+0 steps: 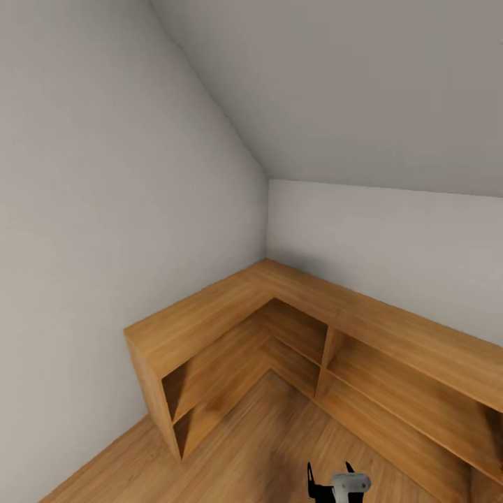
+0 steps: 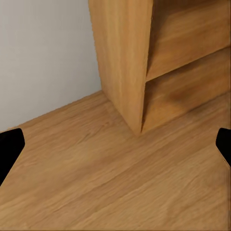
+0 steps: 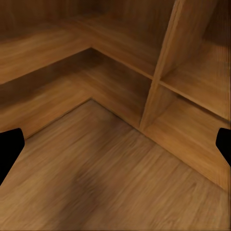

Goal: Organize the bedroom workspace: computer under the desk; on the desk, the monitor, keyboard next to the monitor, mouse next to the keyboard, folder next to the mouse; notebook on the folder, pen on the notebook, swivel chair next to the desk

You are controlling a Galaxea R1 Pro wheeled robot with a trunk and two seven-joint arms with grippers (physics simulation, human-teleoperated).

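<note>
We face a corner of the bedroom (image 1: 209,84), where a pale wall on the left meets a low back wall under a sloped grey ceiling (image 1: 363,91). A low L-shaped wooden shelf unit (image 1: 209,314) wraps that corner, one leg along the left wall and the other along the back wall, with open compartments split by a shelf board and upright dividers. It stands on the plank floor (image 1: 265,447). At the lower edge of the head view we see a gripper (image 1: 330,476), two black fingertips rising from a white and black body; which arm it belongs to we cannot tell. In the left wrist view the left gripper (image 2: 115,147) has its dark fingertips at opposite edges of the picture, set wide apart with nothing between them, above bare floor near the end panel of the shelf unit where it meets the wall. In the right wrist view the right gripper (image 3: 115,147) is likewise spread wide and empty, looking over the floor toward the inner corner of the shelves.
</note>
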